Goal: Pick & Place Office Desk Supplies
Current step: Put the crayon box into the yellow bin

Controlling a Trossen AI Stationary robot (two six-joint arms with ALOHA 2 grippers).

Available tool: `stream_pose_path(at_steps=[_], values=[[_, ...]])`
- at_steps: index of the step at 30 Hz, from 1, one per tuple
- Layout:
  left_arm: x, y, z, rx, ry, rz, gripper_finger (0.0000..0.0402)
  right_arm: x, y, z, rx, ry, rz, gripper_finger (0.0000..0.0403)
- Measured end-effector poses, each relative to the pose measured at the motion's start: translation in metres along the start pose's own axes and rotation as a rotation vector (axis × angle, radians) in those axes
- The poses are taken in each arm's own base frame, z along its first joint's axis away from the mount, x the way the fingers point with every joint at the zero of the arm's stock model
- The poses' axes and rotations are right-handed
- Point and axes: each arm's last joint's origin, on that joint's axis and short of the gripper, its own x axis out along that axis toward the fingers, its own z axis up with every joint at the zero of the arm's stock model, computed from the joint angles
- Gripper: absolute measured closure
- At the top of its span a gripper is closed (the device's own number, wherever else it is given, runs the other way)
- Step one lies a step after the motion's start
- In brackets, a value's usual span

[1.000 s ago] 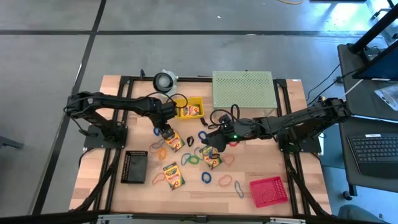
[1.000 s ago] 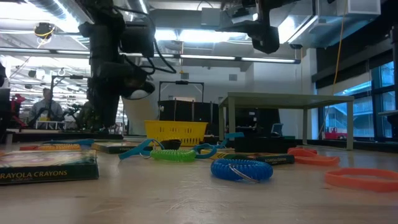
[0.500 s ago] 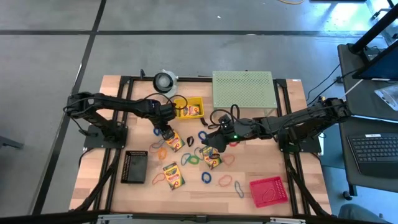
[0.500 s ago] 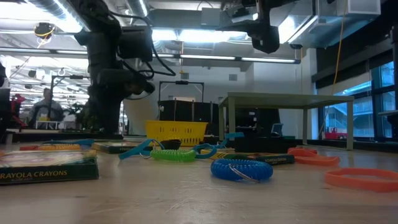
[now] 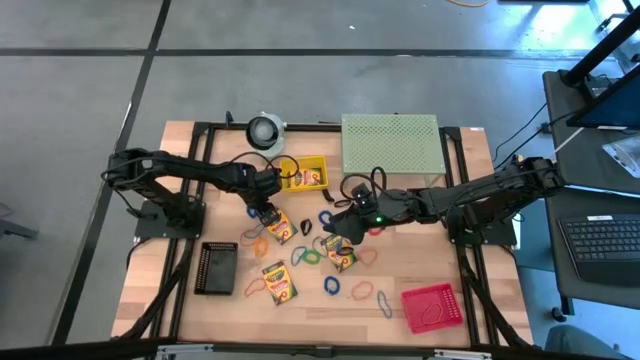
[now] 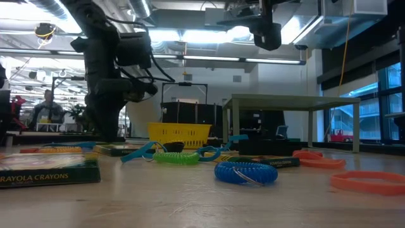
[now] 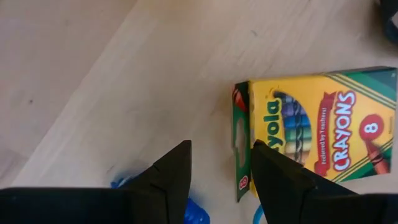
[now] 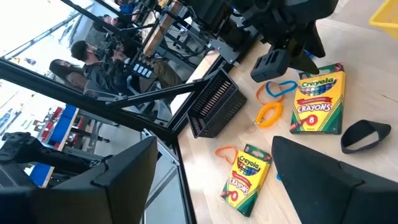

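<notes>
A yellow-and-green crayon box (image 5: 278, 226) lies flat on the wooden table, left of centre. My left gripper (image 5: 263, 209) points down just above it, open. In the left wrist view its fingers (image 7: 221, 168) stand on either side of the box's green short end (image 7: 241, 149); I cannot tell whether they touch it. A blue rubber band (image 7: 189, 208) lies under one finger. My right gripper (image 5: 340, 226) hangs wide open above the table's middle, high in the low view (image 6: 266, 31). Two more crayon boxes (image 5: 279, 282) (image 5: 340, 254) lie flat nearby, among coloured rubber-band loops (image 5: 312, 256).
A yellow basket (image 5: 303, 174) stands just behind the left gripper. A black tray (image 5: 217, 267) sits near the left edge and a red basket (image 5: 432, 306) near the front right. The pale green perforated stand (image 5: 390, 143) and a round white roll (image 5: 265, 129) stand at the back.
My left gripper has come down toward the crayon box, still pointing down. My right gripper has kept still, and nothing on the table has moved.
</notes>
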Motion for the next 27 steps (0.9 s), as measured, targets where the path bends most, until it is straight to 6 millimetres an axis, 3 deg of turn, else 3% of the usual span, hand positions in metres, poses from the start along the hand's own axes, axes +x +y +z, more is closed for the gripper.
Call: stream_pose_path(at_steps=[14, 27], values=[[0.018, -0.004, 0.002, 0.02, 0.056, -0.044, 0.0273, 0.0, 0.001, 0.001, 0.022, -0.008, 0.013, 0.0085], [0.015, 0.0, 0.004, -0.006, 0.072, -0.13, 0.0324, 0.0, 0.002, 0.001, 0.026, -0.01, 0.021, 0.0085]])
